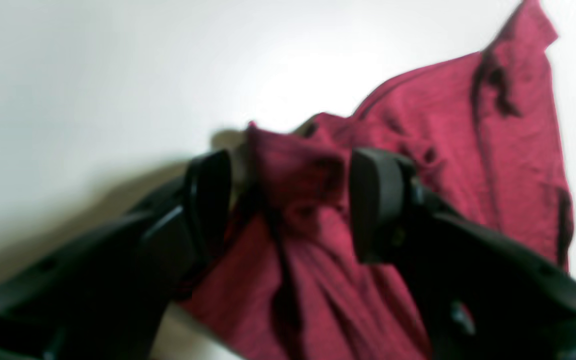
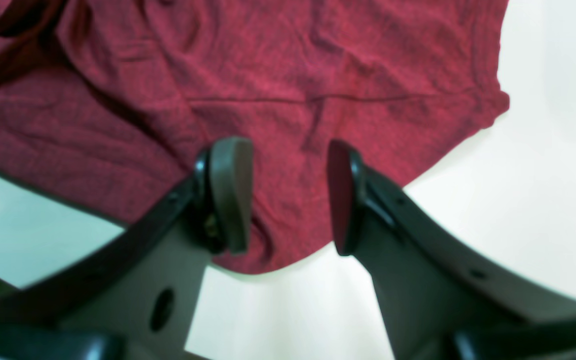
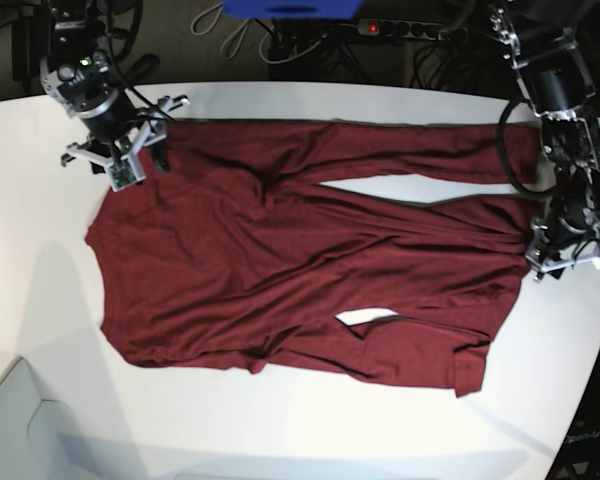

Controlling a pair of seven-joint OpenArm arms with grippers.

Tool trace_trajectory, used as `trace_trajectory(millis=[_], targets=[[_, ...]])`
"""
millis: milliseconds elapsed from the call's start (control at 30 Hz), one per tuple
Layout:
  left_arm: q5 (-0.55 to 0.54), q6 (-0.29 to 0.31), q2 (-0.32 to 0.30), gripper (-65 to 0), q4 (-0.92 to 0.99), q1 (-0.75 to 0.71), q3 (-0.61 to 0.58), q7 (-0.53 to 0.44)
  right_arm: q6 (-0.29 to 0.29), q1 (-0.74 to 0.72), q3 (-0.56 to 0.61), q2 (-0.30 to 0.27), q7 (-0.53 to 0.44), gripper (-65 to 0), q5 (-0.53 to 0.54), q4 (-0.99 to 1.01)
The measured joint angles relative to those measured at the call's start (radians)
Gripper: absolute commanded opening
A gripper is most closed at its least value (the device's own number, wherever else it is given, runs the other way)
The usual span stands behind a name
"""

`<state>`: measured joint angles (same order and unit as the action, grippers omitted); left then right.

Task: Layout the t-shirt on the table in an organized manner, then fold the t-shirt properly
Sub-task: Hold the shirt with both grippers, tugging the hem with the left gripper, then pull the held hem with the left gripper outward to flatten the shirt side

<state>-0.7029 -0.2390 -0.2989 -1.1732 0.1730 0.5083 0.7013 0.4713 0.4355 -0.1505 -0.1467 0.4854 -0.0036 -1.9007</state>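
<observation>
The dark maroon t-shirt point(image 3: 280, 260) lies spread lengthwise across the white table point(image 3: 280, 420), rumpled, with a long sleeve running along the far side. At the shirt's far left corner, my right gripper point(image 3: 140, 155) hovers; in the right wrist view it point(image 2: 288, 195) is open over a cloth edge of the t-shirt point(image 2: 293, 60), nothing pinched. My left gripper point(image 3: 555, 255) is at the shirt's right end. In the left wrist view it point(image 1: 290, 200) is open, its jaws wide apart on either side of a raised fold of the t-shirt point(image 1: 468, 150).
Cables and a power strip point(image 3: 400, 28) lie behind the table's far edge. The table's curved edge point(image 3: 585, 400) runs close to the shirt's right end. Bare white tabletop point(image 1: 93, 75) shows beside the left gripper and below the right one point(image 2: 543, 200).
</observation>
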Motion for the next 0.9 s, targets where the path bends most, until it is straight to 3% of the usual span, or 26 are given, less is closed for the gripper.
trace_trajectory(millis=[333,467,633,767,900], targets=[[0.0,0.0,0.0,-64.6,0.01,0.005,0.0,-0.003,0.0,-0.003,0.0,0.0,0.0,-41.5,0.0,0.0],[-0.006,-0.001,0.001,-64.9,-0.018,0.001,0.0,0.009,0.0,-0.003,0.0,0.0,0.0,-41.5,0.0,0.0],[-0.015,-0.001,0.006,-64.9,-0.203,-0.035,0.0,0.018,0.0,-0.005,0.0,0.0,-0.003,-41.5,0.0,0.0],[-0.019,-0.001,0.011,-64.9,-0.347,-0.075,0.019,0.106,0.0,-0.006,-0.001,0.0,-0.003,-41.5,0.0,0.0],[-0.08,-0.001,0.047,-64.9,-0.418,-0.109,0.145,0.192,0.0,-0.006,-0.001,0.0,0.0,-41.5,0.0,0.0]])
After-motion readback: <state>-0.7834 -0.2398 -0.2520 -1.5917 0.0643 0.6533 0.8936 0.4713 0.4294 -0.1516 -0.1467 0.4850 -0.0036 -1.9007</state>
